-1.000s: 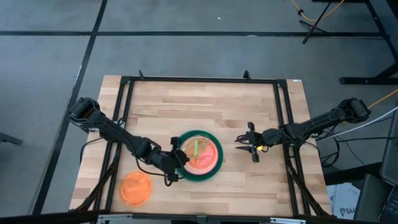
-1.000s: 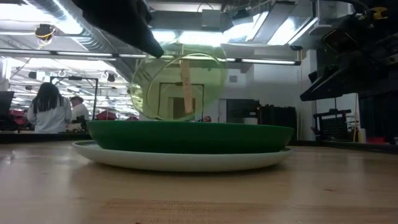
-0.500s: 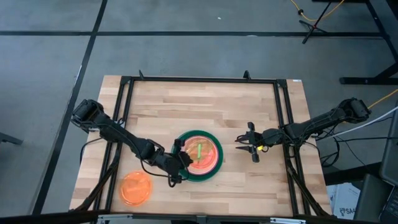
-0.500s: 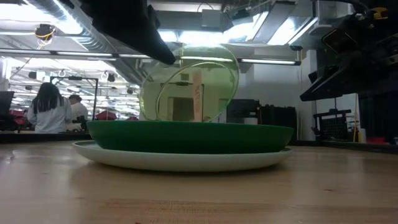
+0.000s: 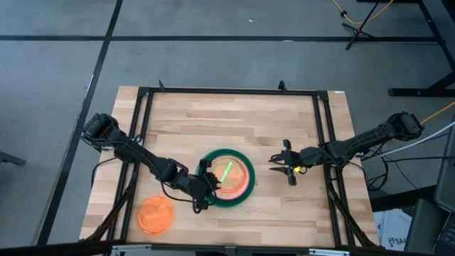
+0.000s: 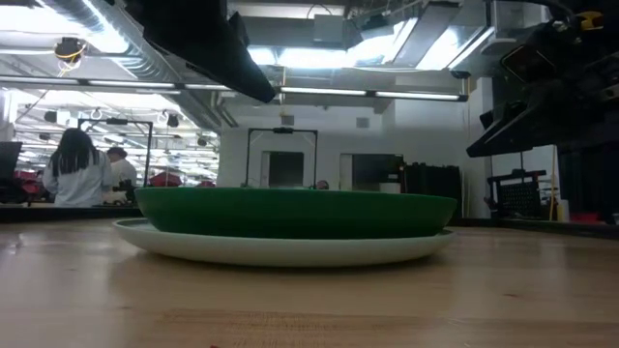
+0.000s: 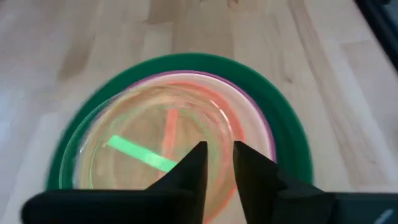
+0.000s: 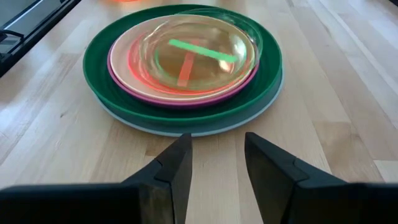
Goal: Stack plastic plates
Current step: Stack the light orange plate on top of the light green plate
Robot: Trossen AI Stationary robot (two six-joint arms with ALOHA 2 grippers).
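Centrally on the wooden counter (image 5: 284,128) sits the stack of plates: a light blue plate (image 8: 261,109) at the bottom, a dark green plate (image 5: 242,195) on it, then a magenta plate (image 8: 186,99), a peach plate (image 8: 127,62), and a translucent lime green plate (image 8: 199,53) lying flat on top, with a green strip and a red strip showing through it. From table height only the green plate's wall and the pale rim beneath it can be seen. An orange plate (image 5: 156,215) lies alone near the counter's front-left corner, well apart from the stack.

The left gripper (image 5: 207,186) is at the stack's left edge — its fingers (image 7: 186,174) stand a narrow gap apart, just over the lime plate's rim, holding nothing. The right gripper (image 5: 279,164) waits just right of the stack, its fingers (image 8: 174,165) parted and empty, pointing toward the plates.
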